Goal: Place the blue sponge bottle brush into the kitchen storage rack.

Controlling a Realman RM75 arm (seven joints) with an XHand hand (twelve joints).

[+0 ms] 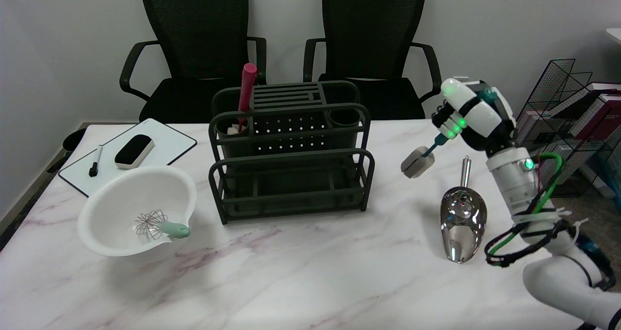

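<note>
The table [310, 272] carries the dark storage rack [291, 150] at frame centre. At right, the right hand [468, 114] grasps the bottle brush [418, 162], lifted clear. Carry step; next likely needs moving left and lowering into a compartment.

Two black mesh office chairs [286, 43] sitting behind desk's far edge, plain white wall [509, 24] backing them, black wire rack [567, 121] standing right.
</note>
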